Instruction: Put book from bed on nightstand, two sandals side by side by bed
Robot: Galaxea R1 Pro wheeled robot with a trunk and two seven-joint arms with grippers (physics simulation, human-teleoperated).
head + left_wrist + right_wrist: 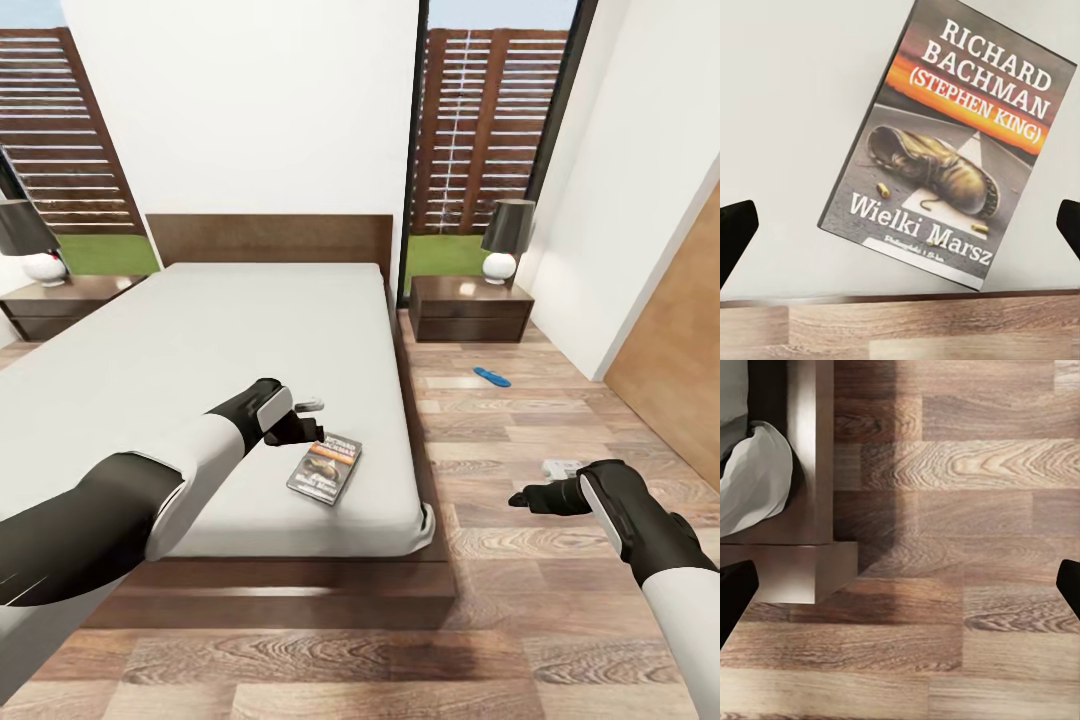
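a: where is the book (pixel 325 469) now?

b: flat on the bed (pixel 200 340), cover up, near the foot corner on the window side, close to the mattress edge.

a: and which arm is closer?

b: the left one by far. the left gripper (pixel 300 428) hangs above the mattress just headboard-side of the book, jaws spread wide; in the left wrist view the two fingertips (pixel 735 232) stand at either side with the book (pixel 952 142) between and ahead, and nothing is held.

a: how does the book's long side run?

b: roughly along the bed's length, a little skewed, author-name end toward the headboard. so the jaws would need to close across its short width, i'd say.

a: the right gripper (pixel 528 497)?

b: over the floor (pixel 520 560) beyond the bed's side, open and empty. one sandal (pixel 491 377) lies on the floor near the window-side nightstand (pixel 470 310).
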